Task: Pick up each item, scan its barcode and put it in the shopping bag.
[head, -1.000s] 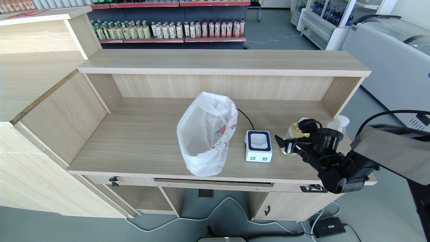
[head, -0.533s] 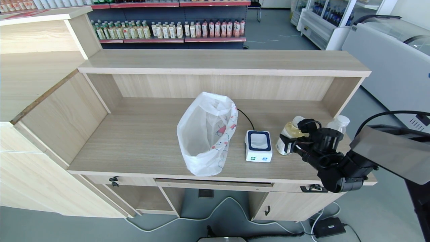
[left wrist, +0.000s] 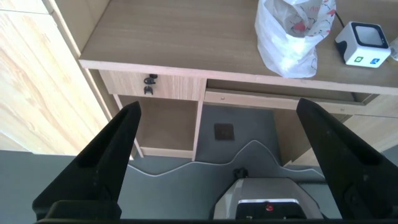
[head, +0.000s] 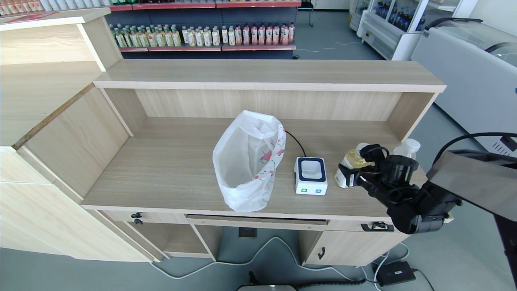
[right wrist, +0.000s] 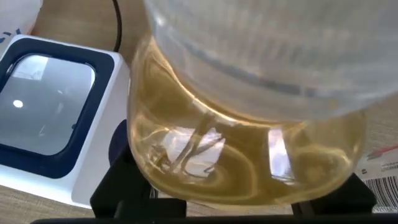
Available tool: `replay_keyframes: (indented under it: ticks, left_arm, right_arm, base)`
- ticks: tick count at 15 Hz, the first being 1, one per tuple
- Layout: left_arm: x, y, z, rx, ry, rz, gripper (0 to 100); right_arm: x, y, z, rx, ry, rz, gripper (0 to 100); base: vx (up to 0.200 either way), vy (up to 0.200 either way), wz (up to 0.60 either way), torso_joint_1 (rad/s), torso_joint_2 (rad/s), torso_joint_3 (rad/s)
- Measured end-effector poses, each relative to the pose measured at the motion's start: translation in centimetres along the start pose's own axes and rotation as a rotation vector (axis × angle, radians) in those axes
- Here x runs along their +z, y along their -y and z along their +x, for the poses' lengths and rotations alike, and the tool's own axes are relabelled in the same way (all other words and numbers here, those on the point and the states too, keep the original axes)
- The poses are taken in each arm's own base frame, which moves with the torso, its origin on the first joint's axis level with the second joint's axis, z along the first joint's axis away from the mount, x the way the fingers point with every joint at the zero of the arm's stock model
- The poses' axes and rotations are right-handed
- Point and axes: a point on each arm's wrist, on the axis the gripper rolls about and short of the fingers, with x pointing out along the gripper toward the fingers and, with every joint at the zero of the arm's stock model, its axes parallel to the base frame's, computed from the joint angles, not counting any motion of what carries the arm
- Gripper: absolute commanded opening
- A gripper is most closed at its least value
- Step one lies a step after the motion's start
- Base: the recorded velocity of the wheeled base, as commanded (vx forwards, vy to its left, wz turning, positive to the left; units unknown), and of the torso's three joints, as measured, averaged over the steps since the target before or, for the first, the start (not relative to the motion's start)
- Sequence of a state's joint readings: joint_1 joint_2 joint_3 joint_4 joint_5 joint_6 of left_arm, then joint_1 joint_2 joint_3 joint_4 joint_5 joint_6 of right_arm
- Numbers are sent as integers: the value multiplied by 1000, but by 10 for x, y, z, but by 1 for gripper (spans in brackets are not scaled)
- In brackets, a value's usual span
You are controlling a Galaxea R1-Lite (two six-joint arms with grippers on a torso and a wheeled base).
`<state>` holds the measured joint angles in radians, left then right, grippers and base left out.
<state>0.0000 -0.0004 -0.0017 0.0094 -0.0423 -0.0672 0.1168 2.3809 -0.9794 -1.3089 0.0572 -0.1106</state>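
Now the right gripper [head: 352, 178] has its jaws clamped on the clear plastic bottle of amber drink [head: 350, 160]. A second ago those jaws stood apart on either side of the bottle's lower body. Half a second ago they had closed, and the bottle had tipped its base toward the small white barcode scanner with the dark blue window frame [head: 310, 175]. Since then the arm has drawn a little away from the scanner, carrying the bottle with it. We judge the pick-up done and the scan not yet done, because the bottle sits beside the scanner, not over its window.

The bottle is held leaning, just to the right of the scanner and close to the light wooden bench [head: 169, 169]. We cannot tell whether its base has left the surface. Its wall is transparent and ribbed near the top, and the liquid is golden. A white label wraps its lower part. In the right wrist view a strip of barcode lines shows at the edge, probably on another item's label.

The white plastic shopping bag with red print [head: 248, 161] stands open just left of the scanner. A second clear bottle with a white cap [head: 407, 147] waits farther right of the scanner. The left gripper [left wrist: 217, 112] hangs well left of the scanner, higher than the bench top, with its jaws wide apart and empty.
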Motion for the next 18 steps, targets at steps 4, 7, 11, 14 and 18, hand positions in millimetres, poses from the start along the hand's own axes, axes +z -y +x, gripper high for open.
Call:
replay_keyframes:
  ticks: [4,7,11,14,18]
  left_arm:
    - [0,0,0,0,0,0,100]
    - [0,0,0,0,0,0,100]
    - [0,0,0,0,0,0,100]
    - [0,0,0,0,0,0,100]
    - [0,0,0,0,0,0,100]
  right_arm:
    - [24,12,-16,43,-24,19,0]
    - [73,18,-35,151,-59,114,0]
    - [165,22,-89,481,-49,245,0]
    - [228,-5,-143,817,-10,332,0]
    - [258,-45,-191,1093,-4,356,0]
  base:
    - [0,0,0,0,0,0]
    - [0,0,0,0,0,0]
    - [0,0,0,0,0,0]
    - [0,0,0,0,0,0]
    - [0,0,0,0,0,0]
